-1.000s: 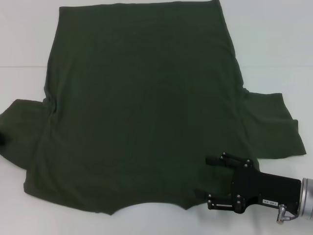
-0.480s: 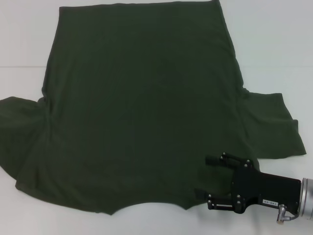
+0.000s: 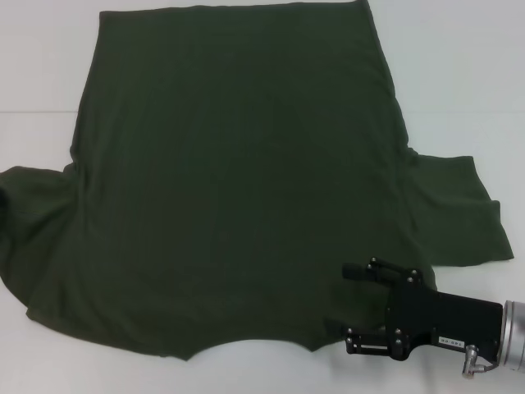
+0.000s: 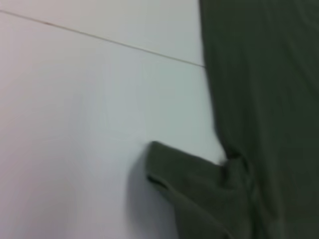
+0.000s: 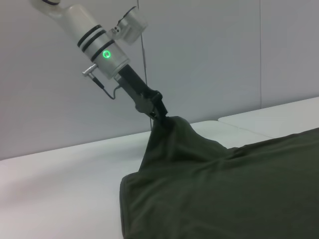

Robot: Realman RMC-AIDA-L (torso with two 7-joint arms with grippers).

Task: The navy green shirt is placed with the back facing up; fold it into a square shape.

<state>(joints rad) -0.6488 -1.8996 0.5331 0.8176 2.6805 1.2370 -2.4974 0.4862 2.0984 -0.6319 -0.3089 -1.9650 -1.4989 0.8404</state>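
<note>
From the head view the shirt (image 3: 238, 180) lies spread, plain side up, over most of the white worktop (image 3: 459, 82); the right gripper (image 3: 361, 304) sits at its near right corner, fingers spread wide above the cloth, not yet closed. The left wrist view shows the shirt's side edge and a sleeve lifted off the worktop. In the right wrist view the left gripper (image 5: 158, 112) pinches that sleeve, raised in a peak. If the right closes on a thin edge, the cloth could slip and the fold go crooked. No containers here.
</note>
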